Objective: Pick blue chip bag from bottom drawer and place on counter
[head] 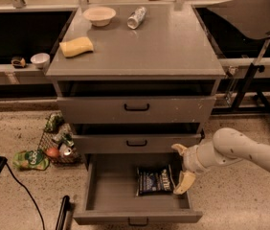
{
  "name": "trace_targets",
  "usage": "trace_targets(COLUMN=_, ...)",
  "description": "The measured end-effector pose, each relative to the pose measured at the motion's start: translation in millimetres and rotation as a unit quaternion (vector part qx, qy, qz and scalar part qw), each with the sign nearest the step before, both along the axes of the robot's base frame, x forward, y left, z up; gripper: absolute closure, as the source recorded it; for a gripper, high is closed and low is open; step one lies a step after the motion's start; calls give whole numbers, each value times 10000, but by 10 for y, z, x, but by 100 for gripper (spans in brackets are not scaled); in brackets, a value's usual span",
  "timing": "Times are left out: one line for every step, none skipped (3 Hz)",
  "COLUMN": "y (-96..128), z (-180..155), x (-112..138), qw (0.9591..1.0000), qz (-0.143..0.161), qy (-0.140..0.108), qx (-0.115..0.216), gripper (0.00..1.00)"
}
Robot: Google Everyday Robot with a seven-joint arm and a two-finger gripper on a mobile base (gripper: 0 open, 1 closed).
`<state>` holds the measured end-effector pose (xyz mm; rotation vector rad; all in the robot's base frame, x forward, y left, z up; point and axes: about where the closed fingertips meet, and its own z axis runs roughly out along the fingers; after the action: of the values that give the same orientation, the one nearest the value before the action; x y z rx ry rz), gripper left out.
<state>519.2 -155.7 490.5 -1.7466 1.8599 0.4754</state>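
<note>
The deep grey metal bottom drawer [110, 188] of the 3-drawer cabinet stands pulled out towards the near side. The small, crinkly blue chip bag [154, 180] of foil with white lettering lies flat on the drawer's floor, in its right half. The left half of the floor is bare.

The cream-coloured 2-finger gripper [182, 166] reaches in from the right on a pale, rounded arm [242, 150] and sits at the right end of the open drawer. Its jaws are spread wide and hold nothing. 1 finger points up and left, close under the front of the middle drawer [137, 143]. The other hangs down just beside the right edge of the bag; whether it touches the foil cannot be told.

The flat grey matte counter [159, 47] carries 3 things, all towards its far and left parts: a shallow cream bowl [99, 15] at the far left, a silver can [136, 17] lying on its side just right of the bowl, and a yellow sponge [76, 47] nearer, by the left edge. The middle drawer and the shallow top drawer [136, 108] are both shut.

On the speckled floor left of the cabinet sits a wire basket [57, 140] of small items, with a green packet [31, 159] beside it.
</note>
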Motion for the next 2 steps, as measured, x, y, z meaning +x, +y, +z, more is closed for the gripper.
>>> trace_targets(y=36, z=-477, x=78, qw=9999, qz=0, qy=-35, qx=95, gripper=0)
trace_targets(y=104, z=-913, x=154, qw=9996, qz=36, qy=42, qx=275, gripper=0)
